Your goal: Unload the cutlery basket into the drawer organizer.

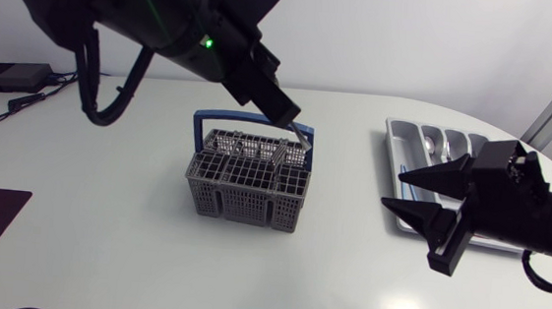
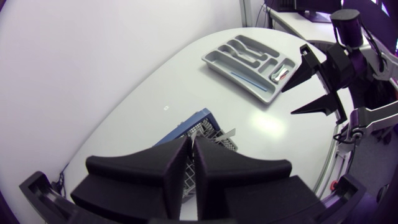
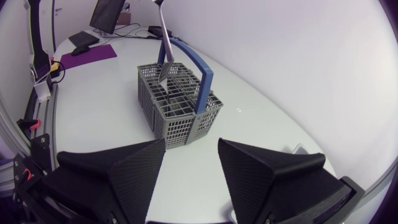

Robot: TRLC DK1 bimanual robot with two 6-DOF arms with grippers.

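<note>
Two finger sets over counter [image 1: 104,210]. Left fingers [image 1: 278,103], upper centre of frame, clamped on utensil [image 1: 303,133] above rear rim of basket [image 1: 249,184], frame centre. Right fingers [image 1: 434,177] apart, frame right, beside organizer [image 1: 393,144], cutlery inside.

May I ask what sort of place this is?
Probably a robotics lab bench, not a kitchen: a left arm and right arm over a white table with a cutlery basket and drawer organizer.
</note>
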